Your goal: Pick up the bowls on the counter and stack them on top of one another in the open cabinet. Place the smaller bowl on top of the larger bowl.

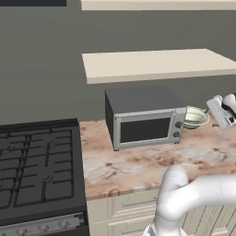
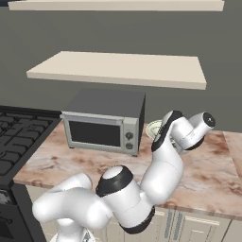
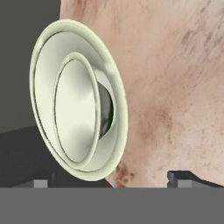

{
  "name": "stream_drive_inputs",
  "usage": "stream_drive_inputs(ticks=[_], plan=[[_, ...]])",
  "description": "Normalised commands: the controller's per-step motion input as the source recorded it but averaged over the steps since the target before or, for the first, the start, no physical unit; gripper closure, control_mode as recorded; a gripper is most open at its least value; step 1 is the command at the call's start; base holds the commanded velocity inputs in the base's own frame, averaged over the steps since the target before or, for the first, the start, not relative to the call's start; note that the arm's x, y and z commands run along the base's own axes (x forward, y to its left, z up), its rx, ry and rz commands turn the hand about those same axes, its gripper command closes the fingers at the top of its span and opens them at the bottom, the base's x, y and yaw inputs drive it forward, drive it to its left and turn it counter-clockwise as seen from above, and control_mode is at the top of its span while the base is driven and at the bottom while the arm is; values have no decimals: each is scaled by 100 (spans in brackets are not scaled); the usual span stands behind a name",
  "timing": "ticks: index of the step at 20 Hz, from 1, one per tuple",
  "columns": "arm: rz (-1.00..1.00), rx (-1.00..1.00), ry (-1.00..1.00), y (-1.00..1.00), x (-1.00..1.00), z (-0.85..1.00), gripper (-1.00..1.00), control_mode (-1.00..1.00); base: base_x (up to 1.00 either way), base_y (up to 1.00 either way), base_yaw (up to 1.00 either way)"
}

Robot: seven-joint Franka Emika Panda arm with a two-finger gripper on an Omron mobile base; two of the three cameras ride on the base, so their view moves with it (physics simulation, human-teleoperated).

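from the left: the stove, then the microwave on the counter, and just right of the microwave i see the smaller bowl already sitting inside the larger bowl, both on the counter, not in the open cabinet above. my gripper hovers beside them, jaws spread wide, holding nothing. i judge this the approach to the first pick. next i need to close in on a rim, probably the inner bowl's.
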Motion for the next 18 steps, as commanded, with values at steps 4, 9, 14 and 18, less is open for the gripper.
stream_drive_inputs(ticks=[4, 9, 14, 18], plan=[[0, 0, 0, 0, 3, -11, -100, -100, 0, 0, 0], [0, 0, 0, 0, 8, -10, -100, -100, 0, 0, 0], [0, 0, 0, 0, 8, -5, -100, -100, 0, 0, 0], [0, 0, 0, -1, 5, -6, -100, -100, 0, 0, 0]])
